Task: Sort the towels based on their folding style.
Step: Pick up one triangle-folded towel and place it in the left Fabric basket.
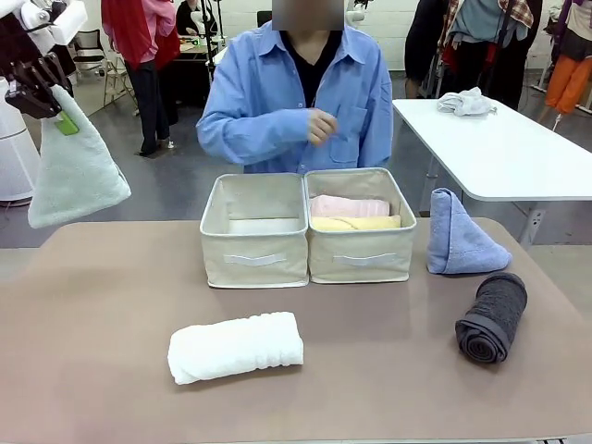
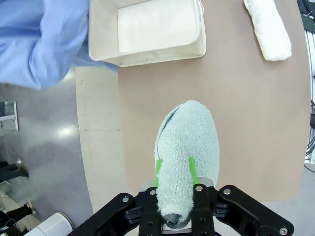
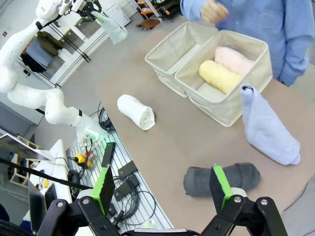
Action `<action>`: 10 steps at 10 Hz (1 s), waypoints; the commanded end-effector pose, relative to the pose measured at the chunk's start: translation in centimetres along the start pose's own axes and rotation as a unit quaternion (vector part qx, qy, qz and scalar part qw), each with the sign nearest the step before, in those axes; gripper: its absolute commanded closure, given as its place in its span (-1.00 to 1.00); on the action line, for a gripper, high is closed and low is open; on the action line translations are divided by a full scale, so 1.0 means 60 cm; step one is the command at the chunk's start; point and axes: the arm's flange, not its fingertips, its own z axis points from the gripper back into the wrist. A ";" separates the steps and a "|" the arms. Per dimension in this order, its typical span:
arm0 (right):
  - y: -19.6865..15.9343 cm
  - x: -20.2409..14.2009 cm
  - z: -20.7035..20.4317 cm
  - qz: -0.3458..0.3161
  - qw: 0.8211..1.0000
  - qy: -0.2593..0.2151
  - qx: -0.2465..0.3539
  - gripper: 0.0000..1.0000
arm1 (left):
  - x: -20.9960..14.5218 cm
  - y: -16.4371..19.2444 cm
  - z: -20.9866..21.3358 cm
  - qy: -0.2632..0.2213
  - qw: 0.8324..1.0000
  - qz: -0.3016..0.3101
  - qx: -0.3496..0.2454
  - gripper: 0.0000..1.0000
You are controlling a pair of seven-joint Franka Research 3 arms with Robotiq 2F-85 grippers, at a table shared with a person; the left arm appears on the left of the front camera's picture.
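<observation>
Terry, grey-green: the cone towel (image 2: pixel 189 137) is soft, light and limp. We judge it best held at the narrow tip, where the folds bunch. The left claw (image 2: pixel 175 169) pinches that tip; the body hangs above the surface, at ten o'clock of the bins (image 1: pixel 254 264). The right claw (image 3: pixel 162 184) is spread, with the dark grey roll (image 3: pixel 221 178) below it toward three o'clock.

Four rolled towels: white roll (image 1: pixel 236 347), dark grey roll (image 1: pixel 492 316), pink roll (image 1: pixel 350 205), yellow roll (image 1: pixel 356 223). Two cones: grey-green cone (image 1: pixel 76 171), light blue cone (image 1: pixel 458 239). Two beige bins (image 1: pixel 254 261) (image 1: pixel 361 259).
</observation>
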 end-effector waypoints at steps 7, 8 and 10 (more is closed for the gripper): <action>0.000 -0.001 -0.001 0.004 1.000 -0.006 0.007 -1.00 | 0.080 0.004 -0.031 -0.030 0.998 -0.052 -0.018 0.63; 0.000 -0.001 -0.001 0.004 1.000 -0.006 0.007 -1.00 | 0.109 0.008 -0.036 -0.035 0.998 -0.048 -0.015 0.63; 0.000 -0.001 -0.001 0.004 1.000 -0.006 0.007 -1.00 | 0.166 0.015 -0.047 -0.023 0.998 -0.054 -0.007 0.63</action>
